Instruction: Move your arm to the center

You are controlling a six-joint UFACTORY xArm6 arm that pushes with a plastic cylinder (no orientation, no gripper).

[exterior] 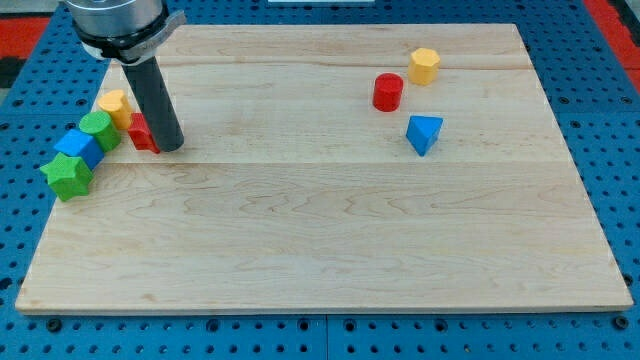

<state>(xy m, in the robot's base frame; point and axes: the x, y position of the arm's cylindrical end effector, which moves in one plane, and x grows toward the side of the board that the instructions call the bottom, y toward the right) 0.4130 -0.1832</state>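
My tip [170, 147] rests on the wooden board [320, 230] at the view's left, touching the right side of a red block [141, 133] that the rod partly hides. Left of it lie a yellow block [112, 104], a green cylinder [98, 129], a blue cube [78, 148] and a green star-shaped block [67, 176], strung in a diagonal line. At the view's upper right are a red cylinder [388, 92], a yellow hexagonal block [424, 66] and a blue triangular block [424, 133].
The board lies on a blue perforated table [600, 150]. The arm's grey flange [118, 22] hangs over the board's top left corner.
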